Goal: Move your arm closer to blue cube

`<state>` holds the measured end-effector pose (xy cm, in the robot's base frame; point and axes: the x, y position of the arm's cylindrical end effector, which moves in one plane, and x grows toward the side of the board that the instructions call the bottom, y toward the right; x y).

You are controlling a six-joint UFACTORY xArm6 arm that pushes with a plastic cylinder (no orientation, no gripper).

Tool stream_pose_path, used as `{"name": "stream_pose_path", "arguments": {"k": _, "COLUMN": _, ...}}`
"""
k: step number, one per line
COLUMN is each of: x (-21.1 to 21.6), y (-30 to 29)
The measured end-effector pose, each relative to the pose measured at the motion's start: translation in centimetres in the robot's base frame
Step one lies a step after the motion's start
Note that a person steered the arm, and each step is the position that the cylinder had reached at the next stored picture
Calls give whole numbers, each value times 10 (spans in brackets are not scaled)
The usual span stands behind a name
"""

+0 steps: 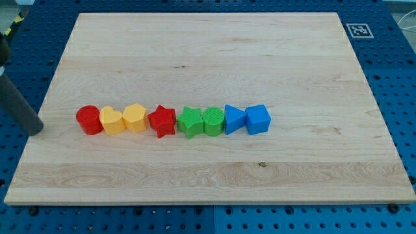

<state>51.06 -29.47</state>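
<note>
Tip parked at the board's left edge, blue cube at the far end of the row.

My tip (pixel 36 128), the lower end of the straight dark rod, rests on the pale wooden board (pixel 208 52) near its left edge, just left of the red cylinder block (pixel 88 120); there are no fingers to open or close, and the rod holds nothing. The solid blue plastic cube (pixel 258 119) sits at the view's right end of a row of eight touching blocks, roughly level with my tip and well apart from it. Between them lie the red cylinder, a yellow heart-shaped block (pixel 112 121), a yellow hexagonal block (pixel 135 118), a red star block (pixel 162 121), two green blocks (pixel 201 121) and a blue triangular block (pixel 234 119). The cube lies straight toward the view's right, so a direct path would plough into the row; I judge that passing above or below it is called for.
</note>
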Motion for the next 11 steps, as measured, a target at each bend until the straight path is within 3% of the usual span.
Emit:
{"name": "stream_pose_path", "arguments": {"k": 2, "x": 52, "y": 22}}
{"name": "stream_pose_path", "arguments": {"k": 5, "x": 100, "y": 138}}
{"name": "stream_pose_path", "arguments": {"k": 8, "x": 108, "y": 239}}
{"name": "stream_pose_path", "arguments": {"k": 11, "x": 106, "y": 380}}
